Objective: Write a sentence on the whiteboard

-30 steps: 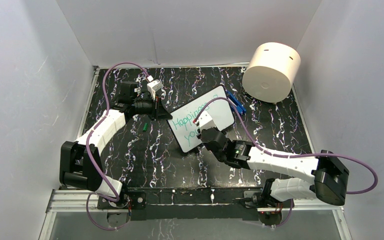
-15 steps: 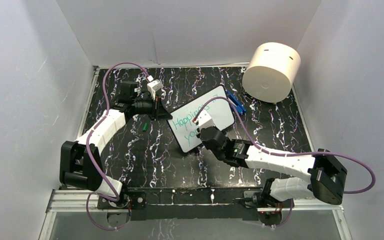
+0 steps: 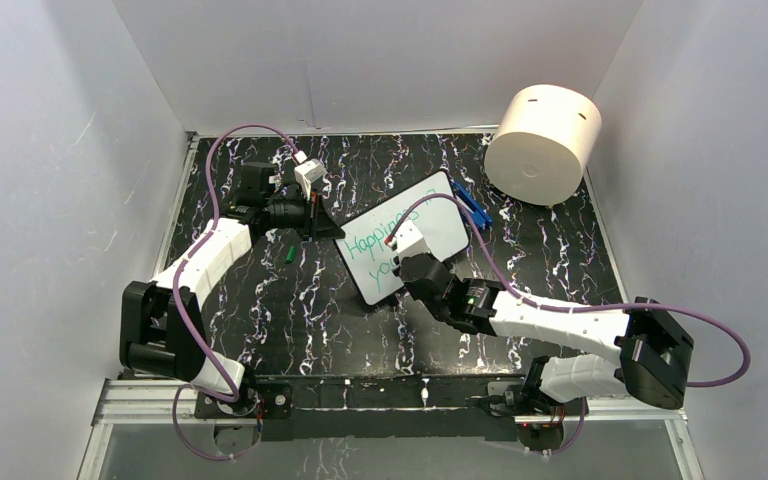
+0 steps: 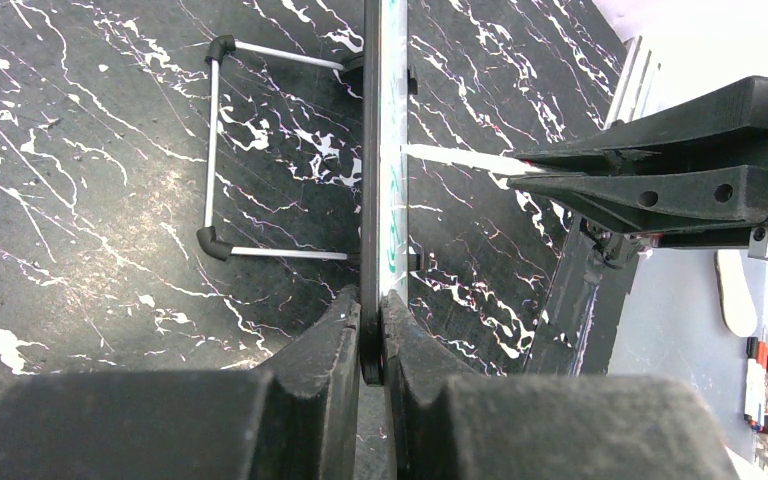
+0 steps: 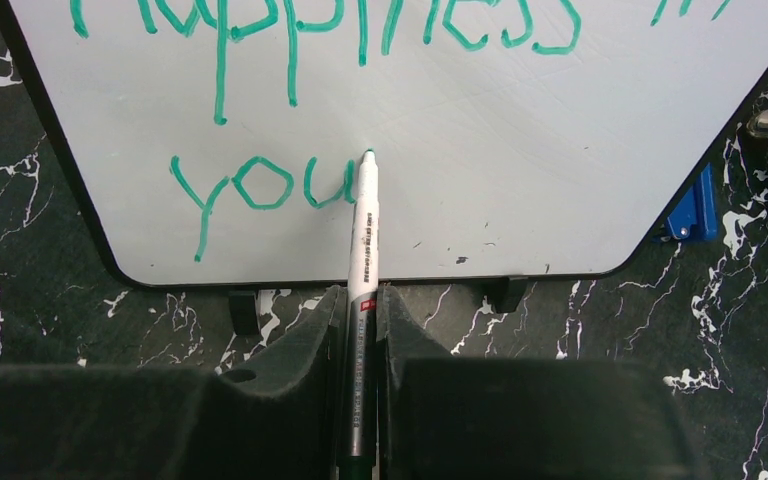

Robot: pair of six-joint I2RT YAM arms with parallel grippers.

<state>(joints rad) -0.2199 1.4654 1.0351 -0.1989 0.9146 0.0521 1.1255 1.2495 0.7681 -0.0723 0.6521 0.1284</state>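
The whiteboard (image 3: 438, 222) stands tilted on the dark table, and my left gripper (image 3: 332, 232) is shut on its left edge. From the left wrist the whiteboard (image 4: 382, 150) shows edge-on between the closed fingers of that gripper (image 4: 372, 300). The sentence (image 3: 372, 243) is teal handwriting: "Happiness" above, "you" below (image 5: 220, 80). My right gripper (image 5: 362, 292) is shut on a white marker (image 5: 363, 240). The marker's teal tip touches the whiteboard (image 5: 530, 150) just right of the "u". From above, the right gripper (image 3: 401, 252) sits over the board's lower part.
A big cream cylinder (image 3: 543, 143) lies at the back right. A blue object (image 3: 472, 207) rests by the board's right edge. A small green cap (image 3: 288, 252) lies left of the board. A wire stand (image 4: 260, 150) props the board from behind. White walls enclose three sides.
The right arm's rear links have shifted slightly left. The marker tip and the left gripper stay where they were.
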